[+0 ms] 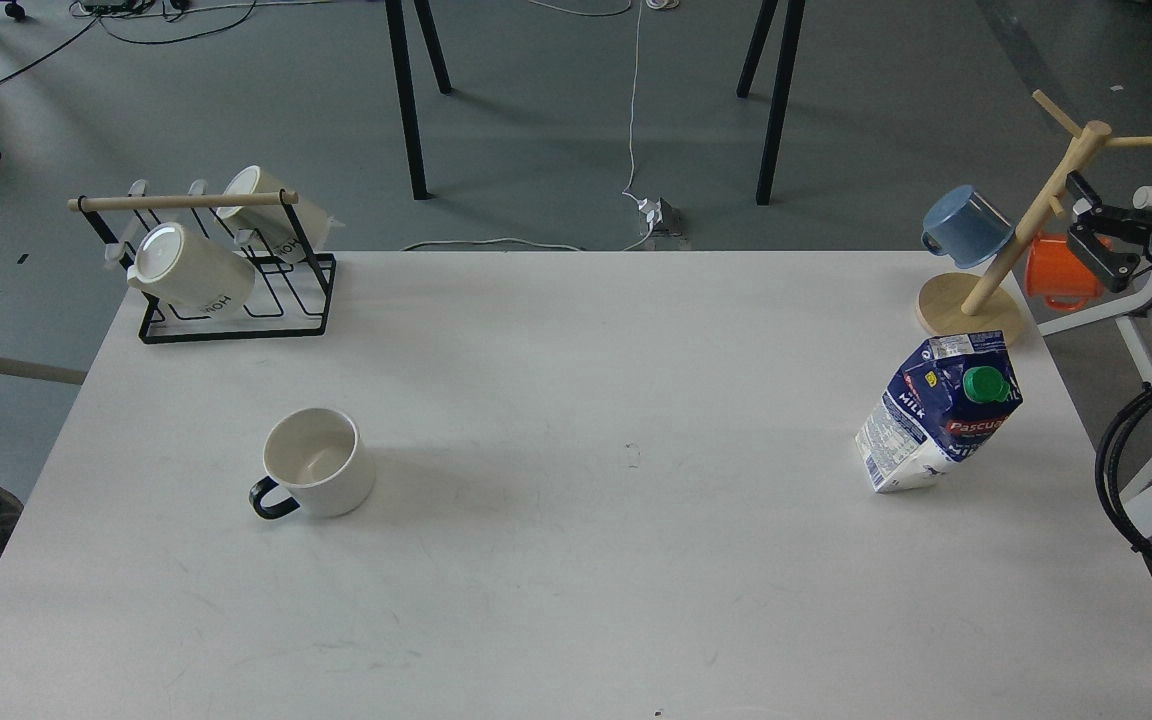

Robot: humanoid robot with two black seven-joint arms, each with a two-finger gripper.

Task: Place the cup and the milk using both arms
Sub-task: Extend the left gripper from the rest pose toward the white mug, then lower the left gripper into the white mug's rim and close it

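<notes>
**Cup and carton stand far apart, arms barely in the shot**

Here is the wide white tabletop [576, 560], and on its left half sits the squat white ceramic cup [319, 462], upright, cream inside showing, its black loop handle [271, 498] pointing toward the near-left. Well away on the right half stands the dented dark blue and white gable-top milk carton [939, 412], round green screw cap [985, 384] facing up at us, red label just below it. The carton looks tilted, top leaning right; whether that is the dent or the camera angle, hard to say.

Back-left corner: a black wire rack with a pale wooden bar [226, 265] carries two tall cream mugs [188, 268], their lettering only partly readable. Back-right corner: a light wooden mug tree [1021, 225] on a round base, just behind the carton, with a blue mug [966, 226] hanging on it. An orange mug [1061, 272] hangs to the right of the stem.

Now the grippers. At the right edge a black jointed part [1116, 240] pokes in beside the orange mug, cut off by the frame; its fingers are spread. At the far left edge pale, cropped shapes show, and the black left gripper can be made out towards the back.
</notes>
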